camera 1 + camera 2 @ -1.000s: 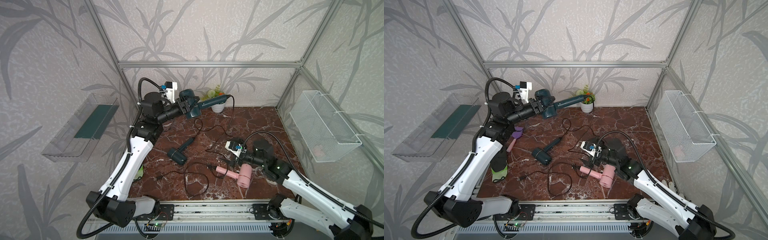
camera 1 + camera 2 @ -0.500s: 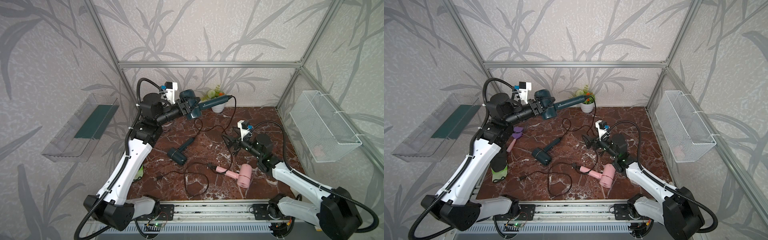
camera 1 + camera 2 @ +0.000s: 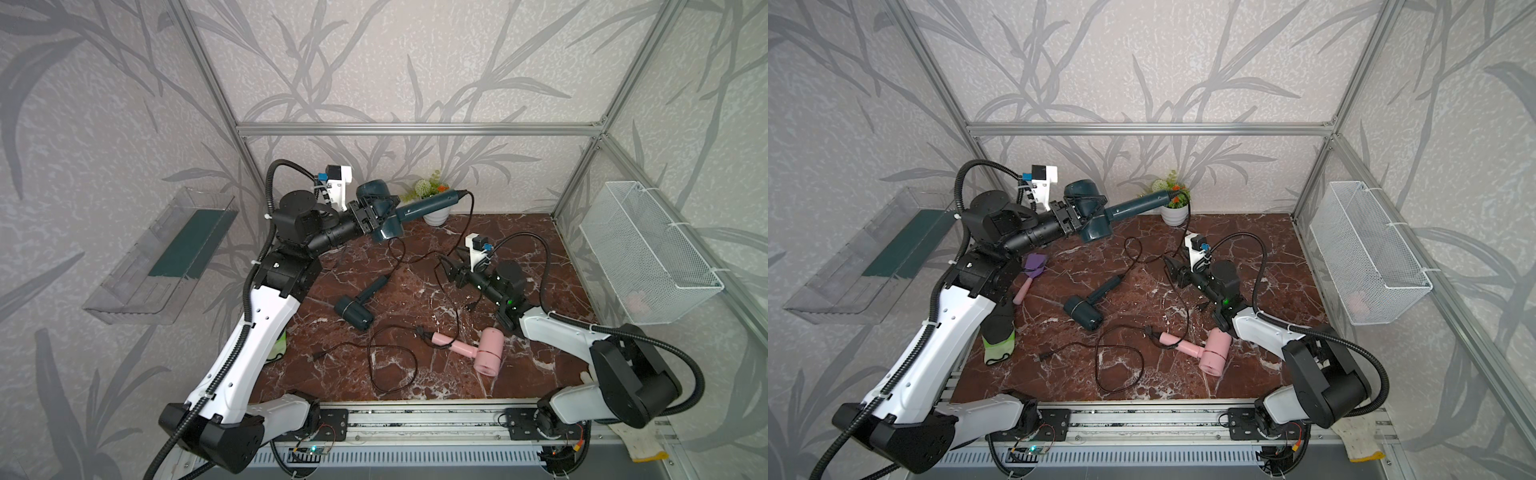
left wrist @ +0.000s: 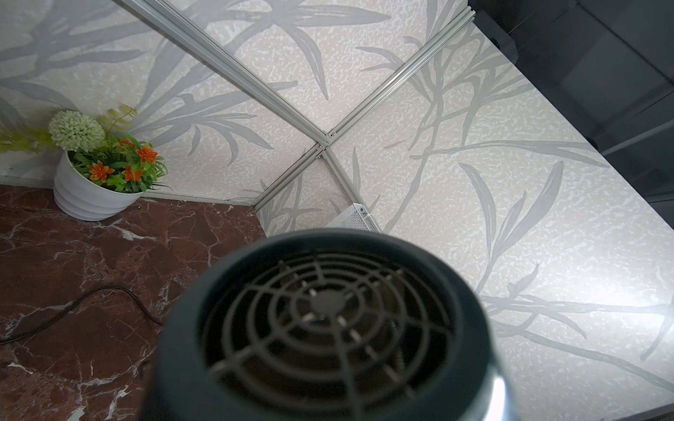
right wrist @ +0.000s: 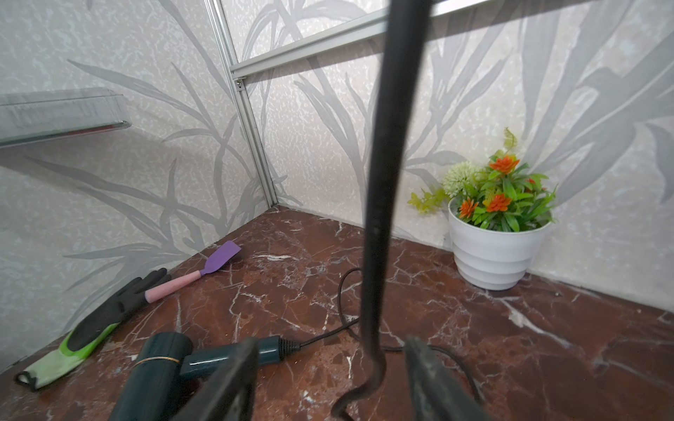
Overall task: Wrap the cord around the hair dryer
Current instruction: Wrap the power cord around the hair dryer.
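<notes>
one hair dryer [image 3: 409, 210] in left hand [image 3: 376, 212], handle near level, toward flowerpot [image 3: 436, 217].

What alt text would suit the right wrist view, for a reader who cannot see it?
A black cord hangs between the open fingers of the right hand. Behind it, on the marble table, lie a dark teal hair dryer, a glove and a purple spatula; a white flower pot stands by the wall.
</notes>
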### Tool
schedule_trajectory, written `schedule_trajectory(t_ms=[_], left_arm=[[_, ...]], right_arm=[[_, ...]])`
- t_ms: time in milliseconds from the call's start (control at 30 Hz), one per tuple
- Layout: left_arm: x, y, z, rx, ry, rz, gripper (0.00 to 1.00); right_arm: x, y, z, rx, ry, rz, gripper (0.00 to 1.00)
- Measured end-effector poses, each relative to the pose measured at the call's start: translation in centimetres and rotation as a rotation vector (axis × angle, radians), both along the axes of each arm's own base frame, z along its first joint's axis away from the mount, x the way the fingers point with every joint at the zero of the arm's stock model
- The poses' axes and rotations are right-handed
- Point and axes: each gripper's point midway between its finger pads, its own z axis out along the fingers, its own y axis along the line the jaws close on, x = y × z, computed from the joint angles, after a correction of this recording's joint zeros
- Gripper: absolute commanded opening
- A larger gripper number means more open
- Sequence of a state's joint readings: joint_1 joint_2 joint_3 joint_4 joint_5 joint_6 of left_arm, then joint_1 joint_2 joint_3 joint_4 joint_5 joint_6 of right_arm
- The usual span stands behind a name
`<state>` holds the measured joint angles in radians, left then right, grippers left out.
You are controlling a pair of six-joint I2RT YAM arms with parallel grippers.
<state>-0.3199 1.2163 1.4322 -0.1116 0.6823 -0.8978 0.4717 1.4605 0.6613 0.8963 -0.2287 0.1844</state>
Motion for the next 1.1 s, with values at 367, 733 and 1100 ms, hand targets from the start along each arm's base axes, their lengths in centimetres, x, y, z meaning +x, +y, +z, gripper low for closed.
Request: schedule_trajectory(t_ms=[367,733,1100], left_arm=[[0.0,0.0,0.0,-0.017,0.008,-0.001,0.0],[-0.2,-3.3,-1.7,-0.032,0.072,-0.174,0.0],[-3.4,-4.9,-7.6,0.138,0.209,-0.319,0.0]], right_arm=[[-0.7,0.7,0.5,0.083,-0.099,0.066,0.0],[-4.5,3.4,0.5,-0.012,-0.171,0.258,0.0],[-2.9,-2.9,4.4,-0.074,-0.199,0.16,0.0]])
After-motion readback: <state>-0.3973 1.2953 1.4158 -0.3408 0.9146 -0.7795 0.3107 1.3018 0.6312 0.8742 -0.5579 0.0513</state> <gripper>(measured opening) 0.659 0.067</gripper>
